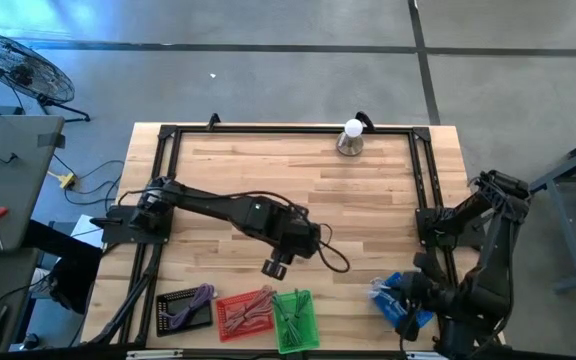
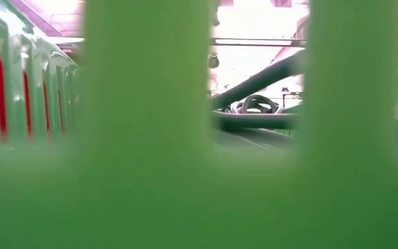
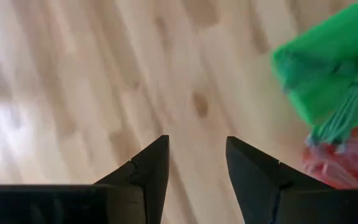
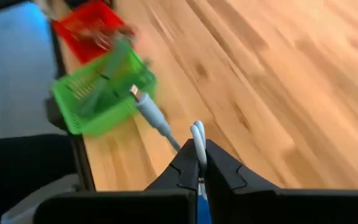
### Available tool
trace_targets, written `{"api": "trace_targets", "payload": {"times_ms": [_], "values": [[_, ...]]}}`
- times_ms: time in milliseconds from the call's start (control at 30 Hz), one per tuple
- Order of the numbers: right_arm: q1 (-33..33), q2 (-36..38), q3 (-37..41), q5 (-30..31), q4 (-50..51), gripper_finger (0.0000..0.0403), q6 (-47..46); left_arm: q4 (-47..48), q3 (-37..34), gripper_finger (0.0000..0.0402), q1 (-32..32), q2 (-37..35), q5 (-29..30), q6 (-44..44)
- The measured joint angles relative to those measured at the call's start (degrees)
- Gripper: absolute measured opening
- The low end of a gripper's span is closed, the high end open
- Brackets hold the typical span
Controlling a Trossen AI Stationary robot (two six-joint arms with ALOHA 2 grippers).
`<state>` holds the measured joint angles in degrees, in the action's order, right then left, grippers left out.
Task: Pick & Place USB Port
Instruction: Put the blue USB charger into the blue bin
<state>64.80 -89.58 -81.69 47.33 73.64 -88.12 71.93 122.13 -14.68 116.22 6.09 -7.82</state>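
My right gripper sits near the table's near right corner and is shut on a white USB cable. The cable's metal plug points toward the green basket. A blue basket lies under this gripper. My left gripper is open and empty, hovering over bare wood just beyond the baskets. The green basket and the red basket show at the edge of the left wrist view. In the low view the green basket's bars block nearly everything. My right gripper pinches the white cable between its two fingers at a bend, and a small loop sticks out past the fingertips. The plug end runs out free ahead of the fingers toward the table's left. I cannot tell whether that end touches the wood.
A black basket with purple cables stands left of the red one along the near edge. A small white-topped metal object stands at the far edge. A black frame borders the table. Bare wood fills the middle.
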Motion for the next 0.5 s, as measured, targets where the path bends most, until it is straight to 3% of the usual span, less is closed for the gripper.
{"api": "trace_targets", "payload": {"times_ms": [167, 367, 500], "values": [[1.4, 0.0, -0.3, -7.6, 6.1, 0.0001, -10.3, 6.0, 0.0, 0.0152, 0.0, -3.4, 2.7, 4.5], [7.1, 0.2, -7.6, -4.2, 8.0, 0.0000, -14.5, 7.8, 0.0, 0.0152, 0.0, -6.4, 7.0, 7.3], [8.4, 0.0, -8.9, -8.5, 8.9, 0.0000, -19.3, 9.7, 0.0, 0.0152, 0.0, -7.1, 9.8, 8.9]]}}
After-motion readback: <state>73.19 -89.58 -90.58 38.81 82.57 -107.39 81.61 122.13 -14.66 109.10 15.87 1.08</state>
